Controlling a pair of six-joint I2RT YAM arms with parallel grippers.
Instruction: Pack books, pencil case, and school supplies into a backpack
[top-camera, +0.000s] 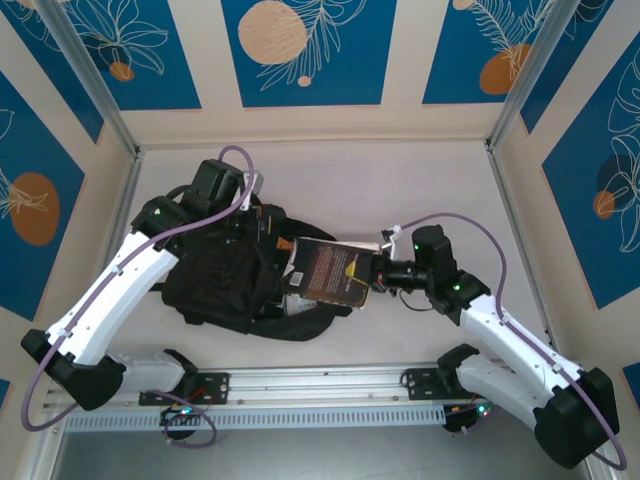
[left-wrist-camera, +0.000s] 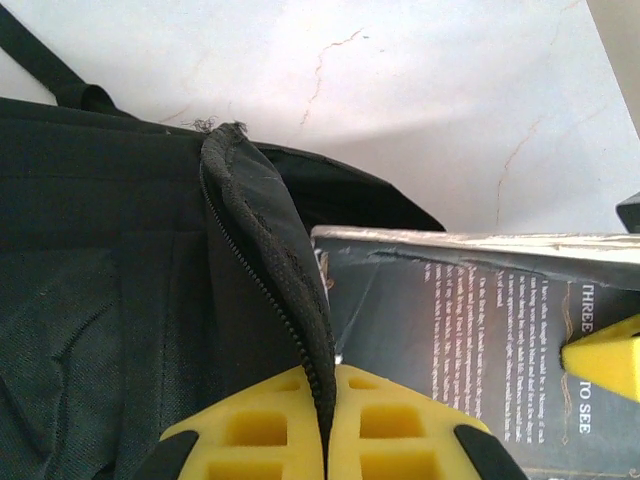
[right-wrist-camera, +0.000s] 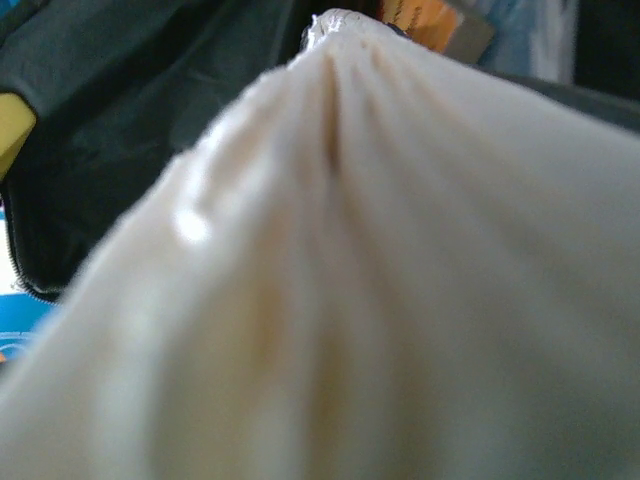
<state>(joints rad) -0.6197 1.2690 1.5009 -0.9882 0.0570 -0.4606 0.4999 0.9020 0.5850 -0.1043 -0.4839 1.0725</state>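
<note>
- Fingers (left-wrist-camera: 250, 435) of the left gripper (left-wrist-camera: 326, 428) are pressed together, pinching the zipped rim of the backpack (left-wrist-camera: 110, 260) between their yellow pads.
- Seen from above, that gripper sits at the backpack's 12 o'clock. The bag lies left of centre on the pale table (top-camera: 420, 190), its opening toward 3 o'clock.
- At the bag's 3 o'clock, a black book (top-camera: 330, 270) lies partly over the opening, slightly tilted.
- At the book's 3 o'clock edge, the right gripper (top-camera: 378, 272) is narrowed onto the cover, holding it; its own camera shows blurred page edges.
</note>
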